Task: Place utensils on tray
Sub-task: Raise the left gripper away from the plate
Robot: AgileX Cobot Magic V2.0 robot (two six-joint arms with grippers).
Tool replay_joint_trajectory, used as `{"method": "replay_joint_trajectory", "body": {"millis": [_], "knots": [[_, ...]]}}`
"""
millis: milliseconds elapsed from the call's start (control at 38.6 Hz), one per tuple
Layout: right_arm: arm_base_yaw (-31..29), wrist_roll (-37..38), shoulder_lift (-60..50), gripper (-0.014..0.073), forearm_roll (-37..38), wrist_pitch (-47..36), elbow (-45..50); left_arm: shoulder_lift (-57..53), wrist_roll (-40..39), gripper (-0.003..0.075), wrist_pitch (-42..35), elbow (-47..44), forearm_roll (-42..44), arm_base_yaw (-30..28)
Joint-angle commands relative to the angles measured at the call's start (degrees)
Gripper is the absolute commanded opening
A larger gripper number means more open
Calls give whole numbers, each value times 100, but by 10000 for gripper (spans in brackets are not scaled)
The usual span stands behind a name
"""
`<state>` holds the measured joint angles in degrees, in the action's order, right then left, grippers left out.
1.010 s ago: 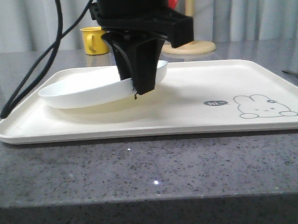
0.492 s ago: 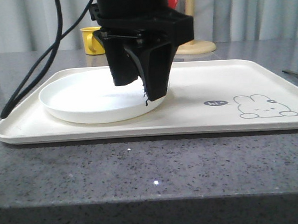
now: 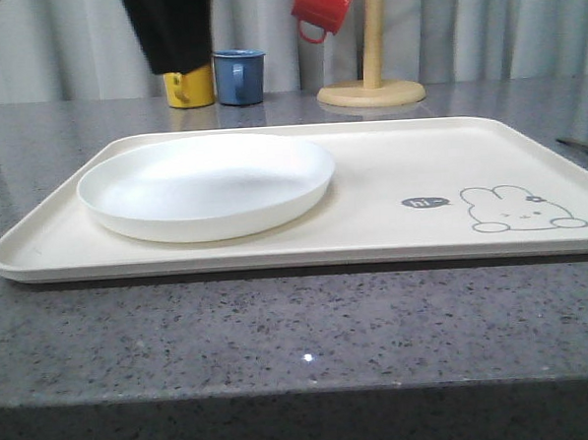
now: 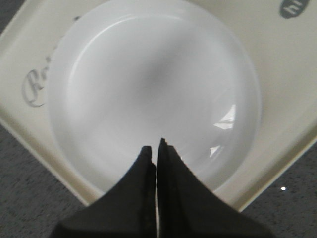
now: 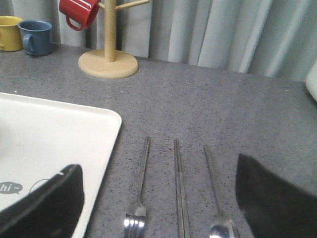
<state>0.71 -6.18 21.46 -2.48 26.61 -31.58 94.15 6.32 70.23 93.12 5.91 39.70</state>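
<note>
The white plate [image 3: 208, 185] lies flat on the left half of the cream tray [image 3: 390, 171]. My left gripper [image 3: 177, 60] hangs high over the tray's far left. In the left wrist view it [image 4: 157, 146] is shut, with nothing between its fingers, above the plate [image 4: 148, 84] and tray [image 4: 297, 74]. To the right of the tray [image 5: 44, 134], the fork [image 5: 141, 183], the chopsticks [image 5: 179, 188] and the spoon [image 5: 214, 188] lie side by side on the grey table. My right gripper [image 5: 157, 166] hovers wide open above them, touching none.
Behind the tray stand a yellow mug [image 3: 190, 87] and a blue mug [image 3: 239, 77]. A red mug [image 3: 324, 6] hangs on a wooden mug tree [image 3: 371, 88]. The tray's right half, with the rabbit drawing [image 3: 525, 210], is bare. Grey curtains close off the back.
The left gripper let go of the plate, which dropped from tilted to flat on the tray. The gripper then rose up and to the left and shut.
</note>
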Motion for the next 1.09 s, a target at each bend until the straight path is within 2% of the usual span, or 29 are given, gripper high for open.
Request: {"method": "replay_joint_trajectory", "body": {"millis": [0, 337, 440, 596, 725, 829, 1062], "knots": [[-25, -31, 74, 642, -12, -489, -181, -776, -102, -18, -516, -283, -82, -466], [-25, -31, 74, 642, -12, -489, -181, -2867, -111, -18, -2281, -2514, -931, -2537], [-25, -31, 74, 642, -12, -489, -181, -3587, -111, -18, -2989, -3260, -1021, -2947], [-25, -31, 74, 642, -12, -489, -181, -4928, -111, -18, -4350, -4596, -1061, -3003], [-25, -31, 74, 642, -12, -489, -181, -6163, -111, -18, -5085, -5550, -1061, -3003], [-25, -31, 74, 642, -12, -489, -181, -7125, -111, -18, -5338, -6191, -1061, -3003], [-25, -31, 74, 642, -12, -489, -181, -8862, -111, -18, -5312, -7058, -1061, -3003]]}}
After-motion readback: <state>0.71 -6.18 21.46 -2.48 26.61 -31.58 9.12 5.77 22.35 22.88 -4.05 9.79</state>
